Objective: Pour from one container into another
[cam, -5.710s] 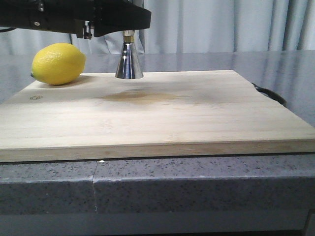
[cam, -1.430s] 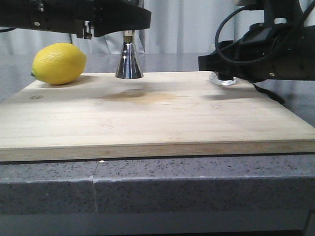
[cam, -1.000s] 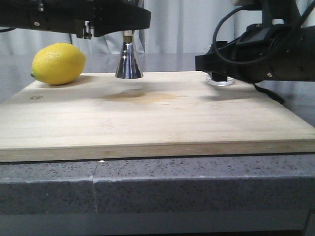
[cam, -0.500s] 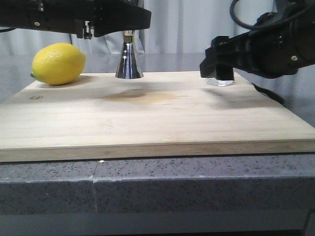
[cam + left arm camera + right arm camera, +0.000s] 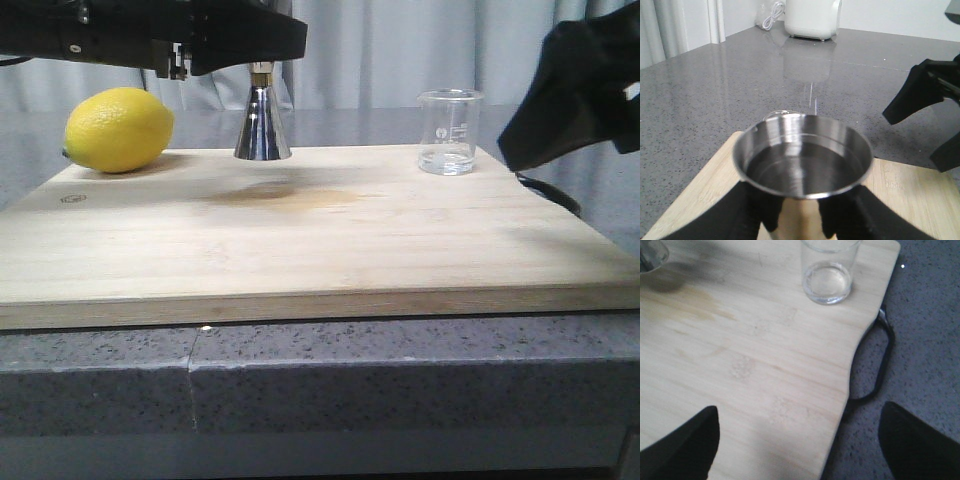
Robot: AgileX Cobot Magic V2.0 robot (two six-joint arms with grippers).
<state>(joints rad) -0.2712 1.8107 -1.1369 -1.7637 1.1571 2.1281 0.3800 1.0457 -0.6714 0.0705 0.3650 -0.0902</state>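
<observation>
One task item sits on a wooden cutting board (image 5: 330, 230), the other is held above it. Glass beaker (image 5: 449, 132) stands upright near the board's far right corner, w/ white printed marks on its side; it looks nearly empty. Nothing touches it. Right gripper (image 5: 797, 440) is well clear of it, pulled off toward the board's right edge, fingers spread wide apart & holding nothing; in the right wrist view the beaker (image 5: 829, 271) sits ahead of the fingertips, w/ the board's black handle loop (image 5: 875, 365) closer in.

Steel jigger (image 5: 262, 115) is held upright above the far side of the board, well left of the beaker. Left gripper (image 5: 802, 220) is clamped on it: black fingers (image 5: 747, 212) press both sides of the upper cup, above the narrow waist. From the left wrist cam the jigger's (image 5: 802, 162) open top cup shows a shiny inside; liquid level can't be judged.

Lemon (image 5: 119, 129) lies at the board's far left corner, beside the left arm, apart from the jigger. Board rests on a grey speckled counter (image 5: 320, 380).
</observation>
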